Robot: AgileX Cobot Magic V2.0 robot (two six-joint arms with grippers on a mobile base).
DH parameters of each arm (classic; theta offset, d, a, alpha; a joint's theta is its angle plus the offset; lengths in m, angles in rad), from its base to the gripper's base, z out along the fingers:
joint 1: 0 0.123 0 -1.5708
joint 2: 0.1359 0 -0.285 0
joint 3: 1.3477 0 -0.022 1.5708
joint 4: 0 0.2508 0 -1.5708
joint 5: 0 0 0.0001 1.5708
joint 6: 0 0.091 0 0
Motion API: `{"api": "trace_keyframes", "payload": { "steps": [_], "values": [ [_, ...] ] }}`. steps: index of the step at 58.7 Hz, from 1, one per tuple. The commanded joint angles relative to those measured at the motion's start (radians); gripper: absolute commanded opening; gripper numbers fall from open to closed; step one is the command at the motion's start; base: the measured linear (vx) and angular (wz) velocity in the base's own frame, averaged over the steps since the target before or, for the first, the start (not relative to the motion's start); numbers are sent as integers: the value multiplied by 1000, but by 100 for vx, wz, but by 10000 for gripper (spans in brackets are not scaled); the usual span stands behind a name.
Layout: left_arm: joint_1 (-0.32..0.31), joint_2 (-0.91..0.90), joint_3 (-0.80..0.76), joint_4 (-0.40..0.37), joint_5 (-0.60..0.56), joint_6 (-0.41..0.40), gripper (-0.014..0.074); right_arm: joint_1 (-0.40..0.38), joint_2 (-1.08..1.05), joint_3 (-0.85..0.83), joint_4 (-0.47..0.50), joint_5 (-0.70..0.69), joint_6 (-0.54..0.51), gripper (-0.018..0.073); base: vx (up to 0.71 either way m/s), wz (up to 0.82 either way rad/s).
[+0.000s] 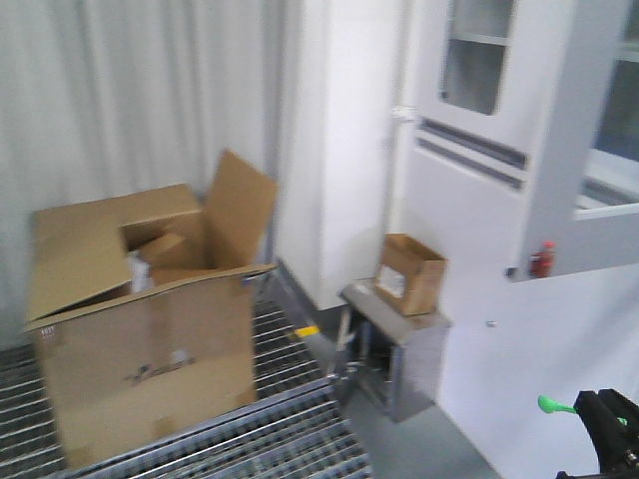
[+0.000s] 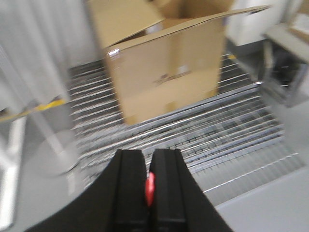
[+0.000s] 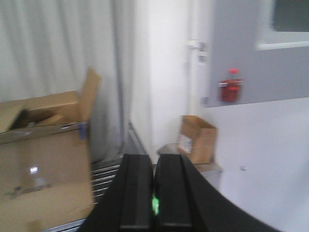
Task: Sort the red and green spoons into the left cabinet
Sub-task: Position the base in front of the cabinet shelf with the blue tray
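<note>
In the left wrist view my left gripper [image 2: 148, 153] is shut on the red spoon [image 2: 150, 188], of which only a sliver shows between the two black fingers. My right gripper [image 3: 155, 157] is shut on the green spoon [image 3: 155, 205], a small green patch between its fingers. The front view shows that gripper [image 1: 589, 407] at the bottom right corner, with the green spoon [image 1: 552, 404] sticking out to its left. The left gripper does not appear in the front view. The left cabinet is out of view. All frames are blurred.
A large open cardboard box [image 1: 140, 329] stands on a metal grating floor [image 1: 290, 434] to the left. A small cardboard box [image 1: 409, 271] sits on a low metal stand [image 1: 399, 349] against the white wall. A grey panel with a red fitting [image 1: 542, 259] is at the right.
</note>
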Motion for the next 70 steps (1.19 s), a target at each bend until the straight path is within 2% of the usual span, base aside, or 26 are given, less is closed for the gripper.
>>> {"api": "trace_keyframes", "payload": {
  "steps": [1,33,70],
  "values": [
    [-6,-1,-32,10,-59,-1,-3,-1,-21,-23,-2,-84,-9,-8,33,-73],
    [-6,-1,-32,10,-58,-1,-3,-1,-21,-23,-2,-84,-9,-8,23,-79],
    [-6,-1,-32,10,-58,-1,-3,-1,-21,-23,-2,-84,-9,-8,14,-53]
  ]
}}
